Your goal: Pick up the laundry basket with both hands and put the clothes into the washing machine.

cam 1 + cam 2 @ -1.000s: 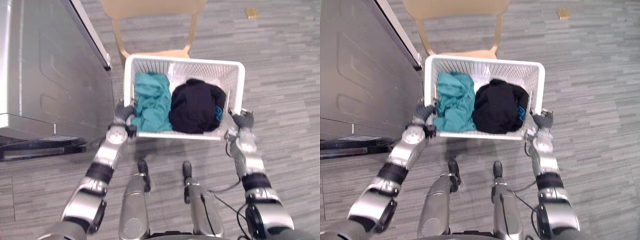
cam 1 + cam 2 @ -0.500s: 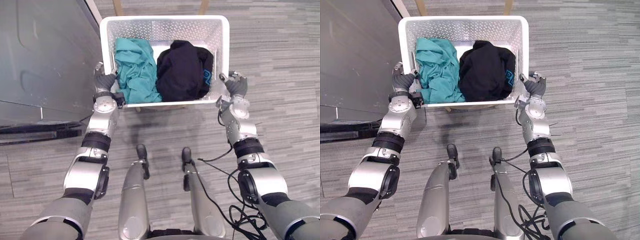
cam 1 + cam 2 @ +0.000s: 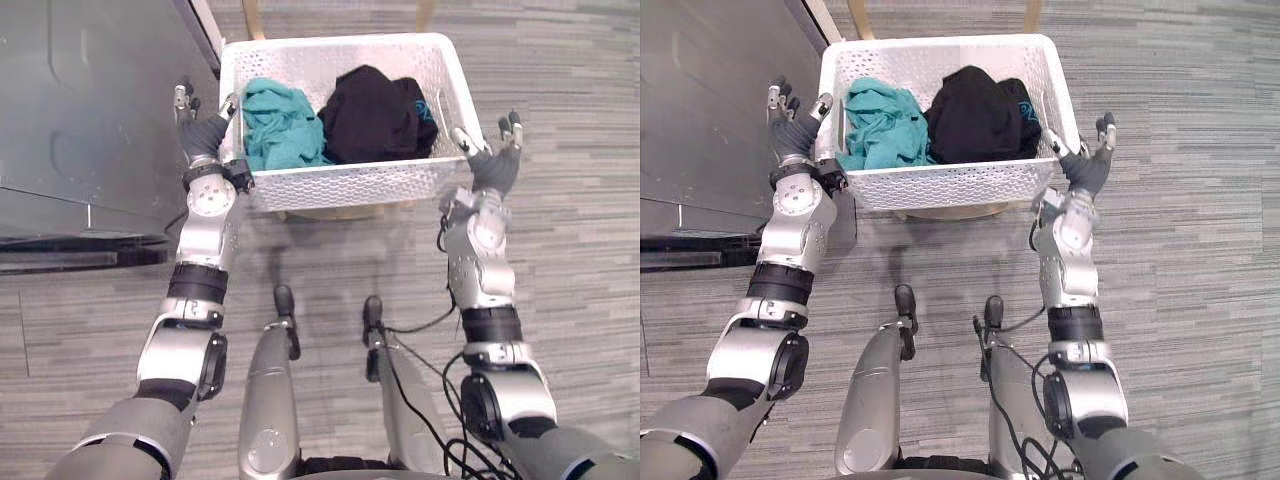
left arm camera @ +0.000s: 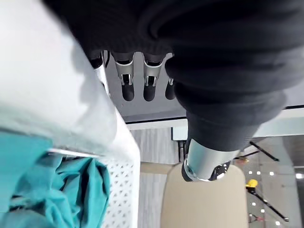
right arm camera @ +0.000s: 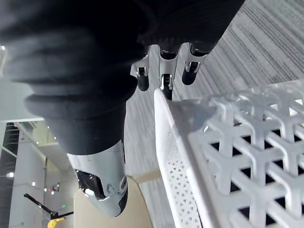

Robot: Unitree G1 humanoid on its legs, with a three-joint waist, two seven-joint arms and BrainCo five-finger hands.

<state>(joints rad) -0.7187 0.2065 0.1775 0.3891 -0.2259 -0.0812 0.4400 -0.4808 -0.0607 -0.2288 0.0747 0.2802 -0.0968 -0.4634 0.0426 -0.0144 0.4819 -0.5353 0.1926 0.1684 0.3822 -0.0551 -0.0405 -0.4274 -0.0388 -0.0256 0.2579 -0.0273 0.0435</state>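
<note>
A white perforated laundry basket (image 3: 340,185) sits in front of me on a tan chair (image 3: 330,212). Inside lie a teal garment (image 3: 280,125) on the left and a black garment (image 3: 375,110) on the right. My left hand (image 3: 205,135) is at the basket's left end, open, fingers straight, thumb by the rim. My right hand (image 3: 492,165) is at the right end, open too, thumb near the corner. The left wrist view shows straight fingers (image 4: 135,80) beside the rim (image 4: 118,137) and teal cloth (image 4: 71,190). The right wrist view shows straight fingers (image 5: 164,71) past the basket wall (image 5: 228,142).
The grey washing machine (image 3: 90,110) stands close on the left, its edge right beside my left hand. Chair posts (image 3: 253,18) rise behind the basket. Grey striped floor (image 3: 580,220) spreads to the right and in front.
Both hands have gone from curled on the basket's ends to straight fingers. The view has shifted, and the basket's front wall now faces me.
</note>
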